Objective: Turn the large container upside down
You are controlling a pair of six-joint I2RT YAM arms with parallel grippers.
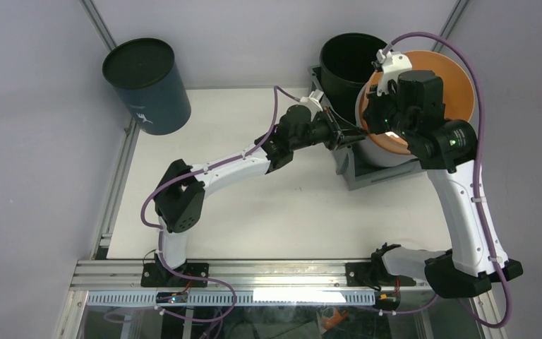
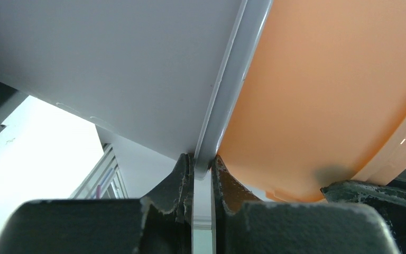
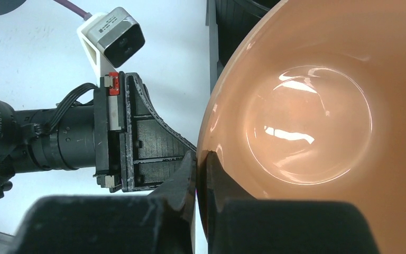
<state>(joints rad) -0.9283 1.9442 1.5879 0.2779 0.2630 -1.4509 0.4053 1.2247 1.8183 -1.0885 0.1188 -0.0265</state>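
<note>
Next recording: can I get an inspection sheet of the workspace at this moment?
Surface: white table, no spills seen.
Job's things: large container upright at the far right, not yet flipped.
Clutter: black bucket and tilted orange bucket in it; dark blue cylinder past the far left corner.
Grippers: left gripper shut on a grey bucket's rim; right gripper shut on the orange rim.
Cables: purple cables along both arms.
Surroundings: grey walls, aluminium frame.

A robot lab: a left arm (image 1: pixel 219 169) and right arm (image 1: pixel 459 205) with purple cables (image 1: pixel 276 106), bolted to a metal rail (image 1: pixel 275 272) by a white surface (image 1: pixel 268 219), grey walls (image 1: pixel 28 141).
</note>
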